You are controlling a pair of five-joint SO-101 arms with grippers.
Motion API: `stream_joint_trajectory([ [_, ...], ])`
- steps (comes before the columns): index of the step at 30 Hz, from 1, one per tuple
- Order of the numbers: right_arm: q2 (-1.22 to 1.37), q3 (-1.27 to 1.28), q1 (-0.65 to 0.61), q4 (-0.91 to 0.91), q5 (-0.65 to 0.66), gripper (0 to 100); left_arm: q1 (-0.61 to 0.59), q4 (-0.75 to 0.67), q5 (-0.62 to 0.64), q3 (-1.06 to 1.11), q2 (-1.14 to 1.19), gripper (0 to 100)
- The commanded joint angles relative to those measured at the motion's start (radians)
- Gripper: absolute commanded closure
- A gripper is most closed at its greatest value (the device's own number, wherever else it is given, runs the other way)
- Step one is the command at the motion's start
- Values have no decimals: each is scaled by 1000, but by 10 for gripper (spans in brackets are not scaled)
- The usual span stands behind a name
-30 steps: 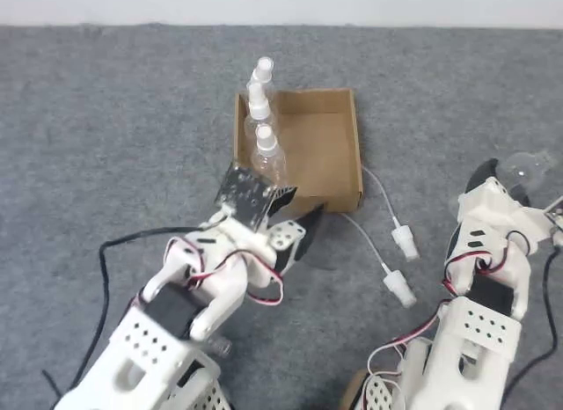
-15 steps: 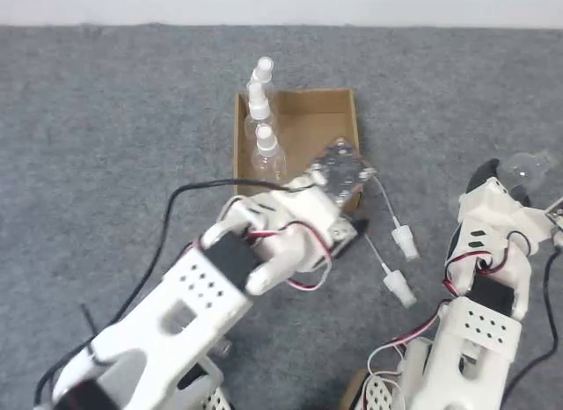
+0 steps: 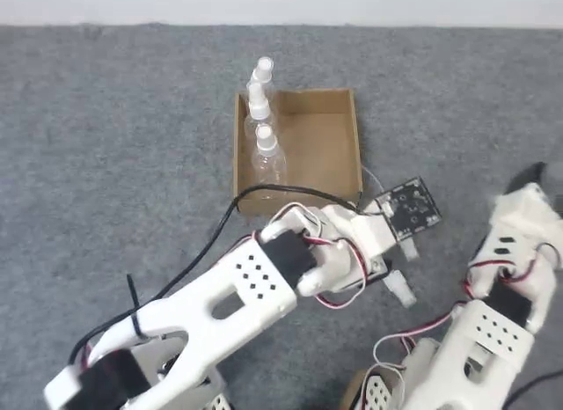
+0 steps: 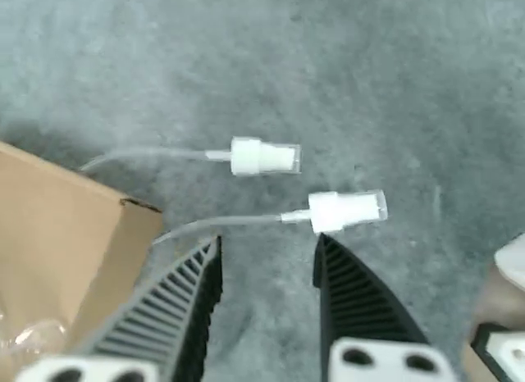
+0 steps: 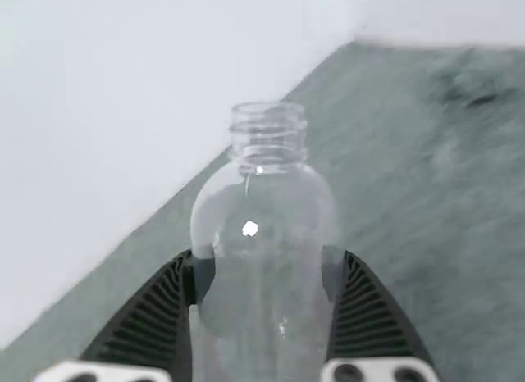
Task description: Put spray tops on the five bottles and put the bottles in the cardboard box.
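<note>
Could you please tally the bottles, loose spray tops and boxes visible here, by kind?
Clear plastic bottles with white spray tops fitted: 3
Clear plastic bottle without a top, in the right gripper: 1
Loose white spray tops with dip tubes: 2
Brown cardboard box: 1
Total: 7

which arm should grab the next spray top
Left. The left gripper, open, hangs just above the two loose spray tops by the box; the right gripper is shut on a capless bottle.

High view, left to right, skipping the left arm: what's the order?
Three capped bottles → cardboard box bare floor → loose spray top → right arm.
</note>
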Motion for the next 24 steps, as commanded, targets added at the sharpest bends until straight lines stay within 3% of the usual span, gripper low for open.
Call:
stream_joint_trajectory([
  [1, -36, -35, 73, -33, 107, 934, 25, -6, -40, -65, 17, 826],
  [16, -45, -6, 321, -30, 172, 932, 86, -57, -115, -196, 324, 825],
  [24, -44, 15, 409, -30, 232, 932, 104, 40, -204, -302, 407, 825],
])
